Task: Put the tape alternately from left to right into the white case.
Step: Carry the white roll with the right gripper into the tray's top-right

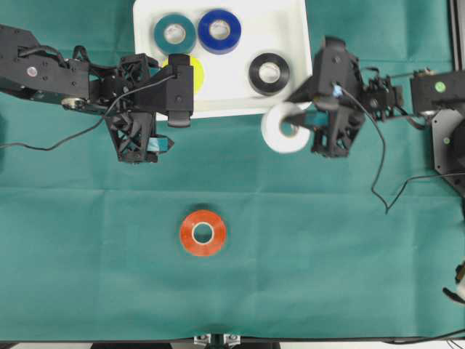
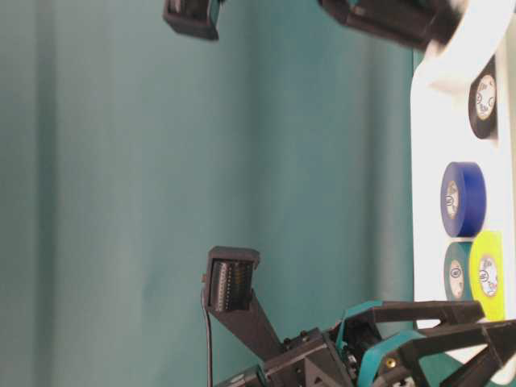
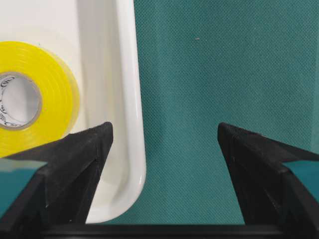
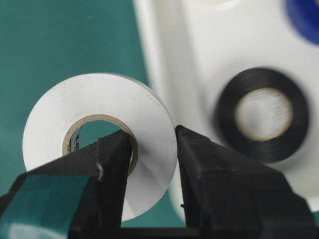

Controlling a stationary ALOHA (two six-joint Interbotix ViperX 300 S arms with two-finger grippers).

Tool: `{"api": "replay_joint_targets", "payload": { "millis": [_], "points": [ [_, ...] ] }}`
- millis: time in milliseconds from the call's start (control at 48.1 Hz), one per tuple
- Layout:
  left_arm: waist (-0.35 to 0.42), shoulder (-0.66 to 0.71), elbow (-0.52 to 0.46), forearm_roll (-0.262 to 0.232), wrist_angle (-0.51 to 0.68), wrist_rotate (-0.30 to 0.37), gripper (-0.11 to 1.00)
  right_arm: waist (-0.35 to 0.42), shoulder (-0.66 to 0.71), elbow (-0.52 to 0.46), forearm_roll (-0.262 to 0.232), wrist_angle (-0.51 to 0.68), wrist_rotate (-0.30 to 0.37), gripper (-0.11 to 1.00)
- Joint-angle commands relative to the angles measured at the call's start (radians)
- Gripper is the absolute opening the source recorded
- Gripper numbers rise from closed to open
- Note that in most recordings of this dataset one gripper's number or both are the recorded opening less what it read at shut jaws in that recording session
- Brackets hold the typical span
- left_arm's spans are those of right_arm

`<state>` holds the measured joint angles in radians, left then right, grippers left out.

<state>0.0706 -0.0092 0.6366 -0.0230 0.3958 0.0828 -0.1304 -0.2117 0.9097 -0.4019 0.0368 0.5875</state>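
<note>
- Right gripper (image 4: pixel 149 149): clenched on the glossy white roll of tape with a pale core (image 4: pixel 99 137), one finger through the core hole, the other on the outer face; roll held off the cloth, just beside the near right corner of the tray in the overhead view.
- Left gripper (image 3: pixel 164 144): jaws spread wide, nothing between them; poised over the near edge of the tray, one finger above the tray floor, the other above the cloth.
- Large shallow white plastic rectangular tray with rounded corners and raised rim (image 1: pixel 290 14): at the far middle of the table.
- Inside the tray: glossy yellow roll of tape (image 3: pixel 35 97) near the front left corner, partly hidden under the left arm in the overhead view; teal roll (image 1: pixel 174 33) and blue roll (image 1: pixel 219 30) touching side by side at the far left; black roll (image 1: pixel 269 73) apart at the right.
- Orange-red roll of tape (image 1: pixel 203 233): flat on the cloth, well apart from the tray, near the front.
- Green cloth (image 1: pixel 327 240): covering the table.
</note>
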Motion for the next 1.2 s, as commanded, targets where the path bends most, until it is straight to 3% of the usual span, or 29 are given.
{"api": "replay_joint_targets", "payload": {
  "millis": [0, 208, 498, 935, 1184],
  "points": [
    [-0.006, -0.026, -0.017, -0.002, -0.006, -0.002, 0.77, -0.052, 0.017, -0.054, -0.043, -0.011, -0.002, 0.28],
    [-0.012, -0.026, -0.015, -0.002, -0.006, -0.002, 0.77, -0.167, 0.086, -0.107, -0.114, -0.009, 0.0, 0.28],
    [-0.014, -0.026, -0.015, -0.002, -0.006, -0.002, 0.77, -0.278, 0.164, -0.175, -0.146, -0.017, -0.002, 0.28],
    [-0.02, -0.026, -0.012, -0.003, -0.006, -0.002, 0.77, -0.373, 0.233, -0.222, -0.161, -0.067, -0.002, 0.28],
    [-0.025, -0.026, -0.012, -0.002, -0.006, -0.002, 0.77, -0.385, 0.253, -0.225, -0.169, -0.069, -0.008, 0.28]
  ]
}}
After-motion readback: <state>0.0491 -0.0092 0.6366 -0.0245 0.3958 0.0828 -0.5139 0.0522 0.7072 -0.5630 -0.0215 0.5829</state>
